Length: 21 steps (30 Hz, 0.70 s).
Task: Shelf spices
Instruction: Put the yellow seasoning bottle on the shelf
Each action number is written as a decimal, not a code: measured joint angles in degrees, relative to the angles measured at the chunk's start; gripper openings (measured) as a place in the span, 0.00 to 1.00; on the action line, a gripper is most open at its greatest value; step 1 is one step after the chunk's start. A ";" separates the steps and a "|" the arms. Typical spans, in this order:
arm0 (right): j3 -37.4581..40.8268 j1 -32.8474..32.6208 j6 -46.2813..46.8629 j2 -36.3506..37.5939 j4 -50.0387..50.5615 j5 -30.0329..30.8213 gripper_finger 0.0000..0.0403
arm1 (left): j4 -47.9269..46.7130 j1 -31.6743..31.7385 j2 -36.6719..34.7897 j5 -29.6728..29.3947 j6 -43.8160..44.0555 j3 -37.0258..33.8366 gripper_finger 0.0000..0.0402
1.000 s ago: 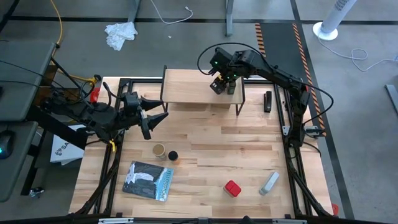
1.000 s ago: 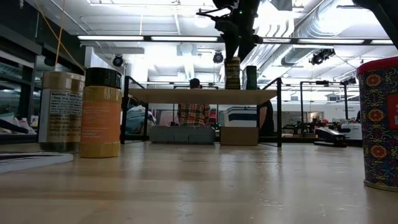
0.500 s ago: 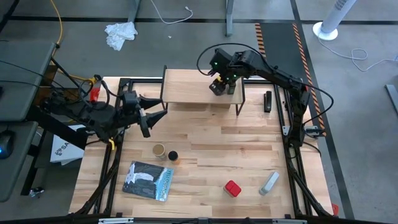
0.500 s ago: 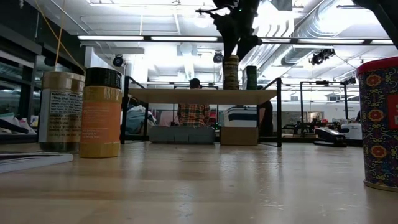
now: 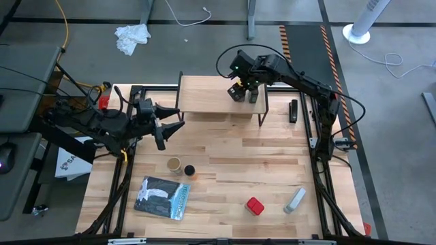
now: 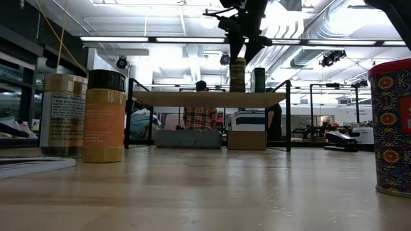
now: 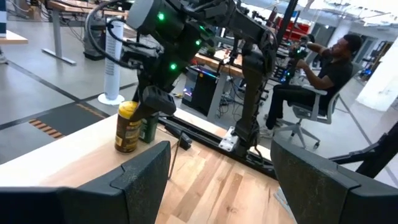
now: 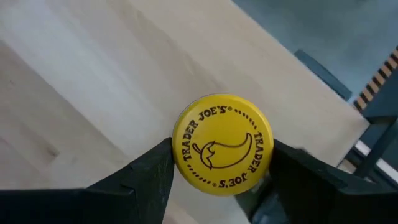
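Observation:
The shelf (image 5: 211,95) stands at the table's far side on thin black legs. On its right end a yellow jar (image 6: 238,74) stands upright beside a small dark green tin (image 6: 259,79), with my right gripper (image 8: 222,171) shut on the jar from above. The tan cylinder (image 5: 174,165) and the amber jar with a black cap (image 5: 189,170) stand on the table left of centre. The red tin (image 5: 255,205) stands near the front. My left gripper (image 5: 174,126) hangs open and level over the table's left side, holding nothing. My right gripper pinches the yellow jar by its lid, one finger (image 8: 149,171) on each of two opposite sides of the lid's rim (image 8: 180,149). The fingers come steeply from above, slanting. The jar stays upright with its base at the shelf's plank (image 6: 212,97).
A flat blue-grey case (image 5: 162,197) lies at the front left and a small grey bar (image 5: 294,200) at the front right. A black frame (image 5: 320,136) runs along the table's sides. People and desks show in the room beyond.
My right gripper has rolled a little about its own pointing line while staying over the shelf's right end. Its hold on the yellow jar is unchanged.

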State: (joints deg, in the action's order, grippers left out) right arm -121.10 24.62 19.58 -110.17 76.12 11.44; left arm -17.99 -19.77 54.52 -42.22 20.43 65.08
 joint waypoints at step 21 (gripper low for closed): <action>0.00 -0.48 -8.02 0.00 5.38 -1.33 0.97 | -0.69 5.30 0.96 6.24 -3.19 0.00 0.68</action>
State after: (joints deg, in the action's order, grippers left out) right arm -121.10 24.14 11.56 -110.17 81.49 10.11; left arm -18.68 -14.47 55.48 -35.98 17.23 65.08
